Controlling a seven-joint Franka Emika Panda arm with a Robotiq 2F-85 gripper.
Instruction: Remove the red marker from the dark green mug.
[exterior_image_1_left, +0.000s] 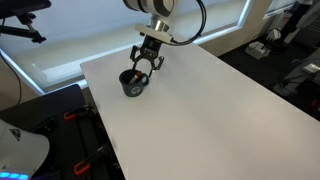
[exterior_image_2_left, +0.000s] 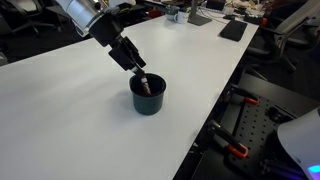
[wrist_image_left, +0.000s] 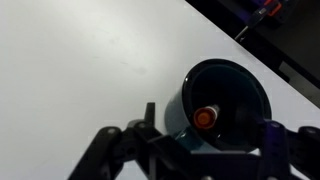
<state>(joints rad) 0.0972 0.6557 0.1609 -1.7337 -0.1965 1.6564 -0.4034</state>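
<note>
The dark green mug (exterior_image_1_left: 132, 86) stands near one edge of the white table (exterior_image_1_left: 210, 110), and it also shows in an exterior view (exterior_image_2_left: 148, 100). The red marker (exterior_image_2_left: 146, 84) stands inside it, leaning on the rim. In the wrist view I look down into the mug (wrist_image_left: 240, 85) and see the marker's red end (wrist_image_left: 205, 117). My gripper (exterior_image_1_left: 144, 68) hangs just above the mug, open, and it shows in an exterior view (exterior_image_2_left: 139, 70) right at the marker's top. In the wrist view its fingers (wrist_image_left: 212, 138) stand on either side of the marker without touching it.
The table edge lies close to the mug (exterior_image_2_left: 215, 110). Beyond it are black equipment with orange clamps (exterior_image_2_left: 240, 150) and office desks (exterior_image_2_left: 225, 25) at the back. The rest of the tabletop shows a few things at its far end.
</note>
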